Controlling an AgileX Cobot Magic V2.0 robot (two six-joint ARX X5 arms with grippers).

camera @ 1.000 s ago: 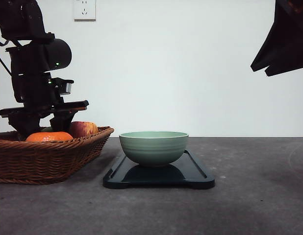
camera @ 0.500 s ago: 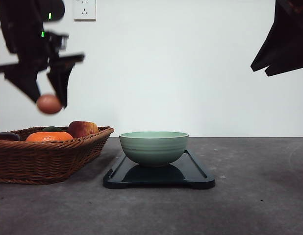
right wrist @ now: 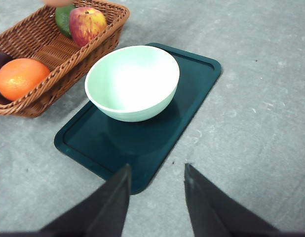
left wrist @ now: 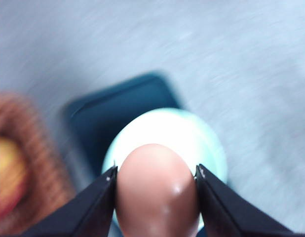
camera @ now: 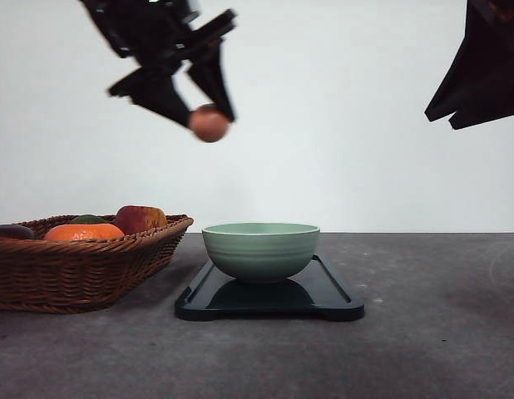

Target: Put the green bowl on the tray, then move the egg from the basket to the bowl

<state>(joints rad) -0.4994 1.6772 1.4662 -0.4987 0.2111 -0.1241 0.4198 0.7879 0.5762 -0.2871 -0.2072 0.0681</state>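
The left tool (camera: 209, 116) is pinching the egg (camera: 209, 124) high, so it clears the bowl (camera: 260, 249) rim; the right tool (right wrist: 155, 180) is spread, idle.

The left wrist view is smeared behind the egg and fingers — the basket (left wrist: 19, 168) is a brown-orange blur cut by the frame edge, its fruit unreadable. There the egg (left wrist: 157, 190) runs off the picture's edge and hides most of the green bowl (left wrist: 165, 128), which in turn covers much of the tray (left wrist: 118, 106). In the front view the basket (camera: 82, 270) is cropped at the frame's side, and the right arm (camera: 481, 66) is cut off — though its gripper fingers can be made out there.
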